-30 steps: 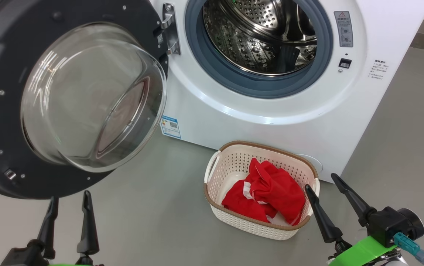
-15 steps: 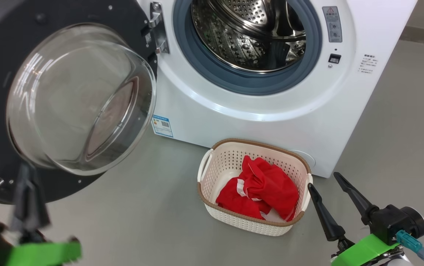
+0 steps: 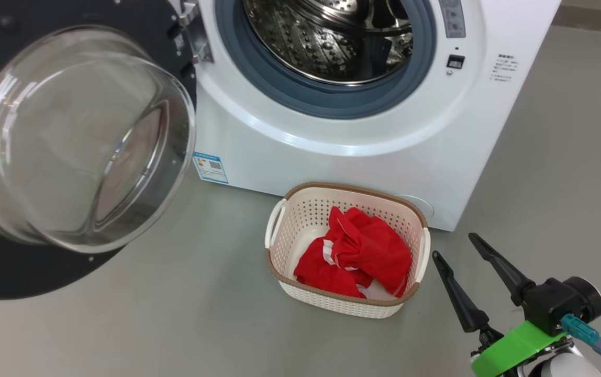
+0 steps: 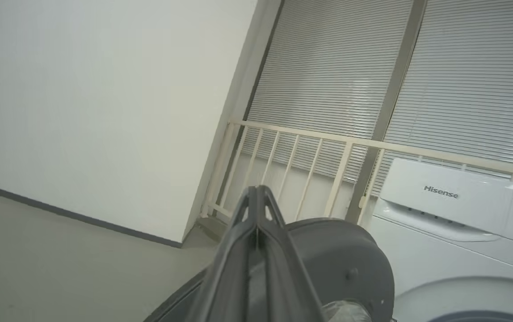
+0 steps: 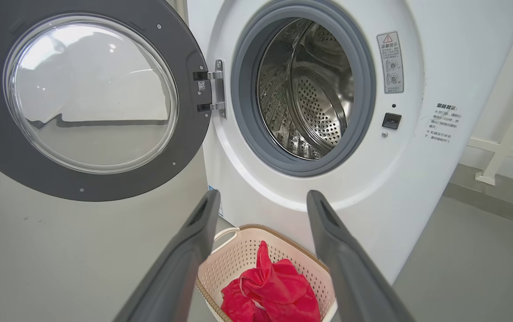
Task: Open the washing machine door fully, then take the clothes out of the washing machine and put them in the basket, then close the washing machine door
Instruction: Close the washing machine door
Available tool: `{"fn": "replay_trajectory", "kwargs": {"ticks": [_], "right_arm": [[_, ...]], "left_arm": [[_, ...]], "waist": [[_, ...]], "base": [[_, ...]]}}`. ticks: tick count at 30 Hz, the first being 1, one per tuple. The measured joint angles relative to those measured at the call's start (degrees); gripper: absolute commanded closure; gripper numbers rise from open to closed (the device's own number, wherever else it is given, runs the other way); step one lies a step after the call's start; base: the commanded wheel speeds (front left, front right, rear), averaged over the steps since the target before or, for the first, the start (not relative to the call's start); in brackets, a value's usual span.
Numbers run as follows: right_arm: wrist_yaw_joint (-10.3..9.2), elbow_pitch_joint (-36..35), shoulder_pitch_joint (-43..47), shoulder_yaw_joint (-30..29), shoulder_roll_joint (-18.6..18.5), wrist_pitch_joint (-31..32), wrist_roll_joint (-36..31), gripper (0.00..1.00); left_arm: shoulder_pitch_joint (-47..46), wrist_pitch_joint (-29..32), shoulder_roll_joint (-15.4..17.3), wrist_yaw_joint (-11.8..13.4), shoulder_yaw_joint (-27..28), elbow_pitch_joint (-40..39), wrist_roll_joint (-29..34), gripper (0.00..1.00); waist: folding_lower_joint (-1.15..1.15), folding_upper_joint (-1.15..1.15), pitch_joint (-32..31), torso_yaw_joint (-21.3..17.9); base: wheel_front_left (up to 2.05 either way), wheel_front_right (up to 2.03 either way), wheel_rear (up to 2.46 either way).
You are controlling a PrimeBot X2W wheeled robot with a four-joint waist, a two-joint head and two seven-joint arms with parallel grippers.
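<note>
A: Clothes first. Where?
B: Bright red soft fabric clothes (image 3: pixel 355 251) with white trim, bunched inside the small cream-white perforated plastic basket (image 3: pixel 303 217) with the brown woven-look rim. The basket stands on the grey floor (image 3: pixel 175 324), just in front of the large white front-loading washing machine (image 3: pixel 342 167).
A: Relative to the jaws?
B: Right gripper (image 3: pixel 453 245): two long dark fingers spread wide, nothing between them. The tips are near the basket's right handle, apart from it. In the right wrist view the basket sits low between those two fingers.
A: Door?
B: The big round washing machine door (image 3: pixel 23 277), black rim with a bulging clear glass bowl, is swung wide open, well to the left of the right jaws. The perforated steel drum (image 3: pixel 326 47) and grey rubber gasket (image 3: pixel 326 107) are exposed, up beyond the fingertips.
A: Left gripper?
B: Left gripper (image 4: pixel 256 190): fingers pressed together, clamped on nothing, pointing up toward a cream railing (image 4: pixel 328 143) and slatted blinds (image 4: pixel 328 67). The door's dark inner face is just below and right of the tips. Contact: cannot tell.
</note>
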Motion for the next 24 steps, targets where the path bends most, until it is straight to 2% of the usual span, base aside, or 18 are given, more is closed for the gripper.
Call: {"fn": "replay_trajectory", "kwargs": {"ticks": [6,10,16,24], "right_arm": [[0.00,0.07,-0.90,1.40,-0.55,0.00,0.03,0.00],[0.00,0.13,-1.73,2.44,-0.99,0.00,0.33,0.00],[0.00,0.15,-2.86,2.91,-1.05,0.00,0.38,0.00],[0.00,0.45,-2.85,3.50,-1.32,0.00,0.41,0.00]], "left_arm": [[-9.26,2.14,3.57,-0.53,7.39,15.70,-9.00,1.00],[-15.48,8.46,6.37,-1.69,9.46,27.10,-14.18,1.00],[-17.96,15.43,11.11,-3.16,10.72,34.06,-17.15,1.00],[-18.48,24.88,14.69,-4.65,10.72,39.24,-19.54,1.00]], "waist": [[0.00,0.00,0.99,-1.53],[0.00,0.00,1.83,-2.51],[0.00,0.00,2.28,-3.78],[0.00,0.00,2.24,-4.30]], "base": [[0.00,0.00,0.00],[0.00,0.00,0.00],[0.00,0.00,0.00],[0.00,0.00,0.00]]}}
